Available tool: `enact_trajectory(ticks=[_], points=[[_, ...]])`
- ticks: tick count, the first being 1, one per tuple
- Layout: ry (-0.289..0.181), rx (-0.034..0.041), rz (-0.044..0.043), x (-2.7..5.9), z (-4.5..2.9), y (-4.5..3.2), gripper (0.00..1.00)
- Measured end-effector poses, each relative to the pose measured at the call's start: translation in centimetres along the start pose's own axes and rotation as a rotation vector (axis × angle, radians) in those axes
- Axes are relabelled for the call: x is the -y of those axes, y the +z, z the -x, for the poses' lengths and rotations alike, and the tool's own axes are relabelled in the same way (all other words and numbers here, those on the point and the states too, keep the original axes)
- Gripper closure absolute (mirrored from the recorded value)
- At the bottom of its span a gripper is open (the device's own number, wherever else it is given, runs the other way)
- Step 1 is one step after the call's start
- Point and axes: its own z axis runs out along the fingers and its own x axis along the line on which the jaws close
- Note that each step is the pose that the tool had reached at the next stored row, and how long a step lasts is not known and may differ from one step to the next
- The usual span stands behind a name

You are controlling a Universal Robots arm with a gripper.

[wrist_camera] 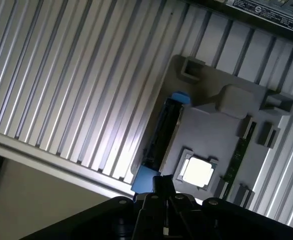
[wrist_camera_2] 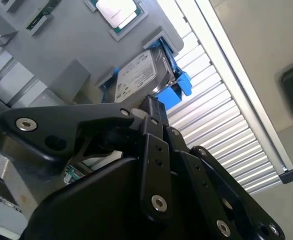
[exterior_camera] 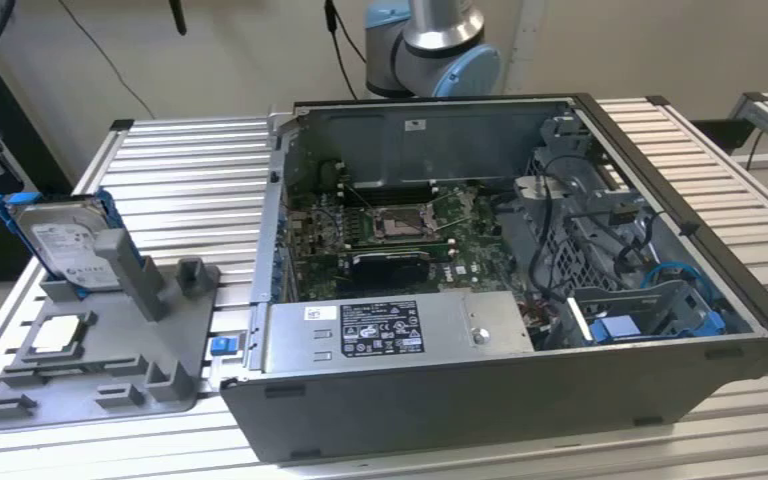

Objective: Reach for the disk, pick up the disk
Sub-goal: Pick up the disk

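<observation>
Over the grey holder (exterior_camera: 131, 345) on the table (exterior_camera: 184, 170) | gripper (wrist_camera_2: 153, 107), tips pressed together, hovers near the disk (wrist_camera_2: 136, 75) | disk stands upright, ungrasped

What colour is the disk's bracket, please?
Bright blue; the bracket shows best in the second wrist view.

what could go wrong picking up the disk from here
The disk stands on edge in a slot of the grey fixture; a skewed pull might jam or tip it. The processor chip lies on the same fixture nearby, so the end effector could clip it if it drifts.
</observation>
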Motion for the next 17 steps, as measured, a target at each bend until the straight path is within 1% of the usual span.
enact_trajectory(ticks=[5, 10, 17], points=[[0.041, 0.0016, -0.0001, 0.0, 0.0, -0.01, 1.0], [0.068, 0.0026, -0.0001, 0.0, 0.0, -0.01, 1.0], [0.072, 0.0028, 0.0, 0.0, 0.0, -0.01, 1.0]])
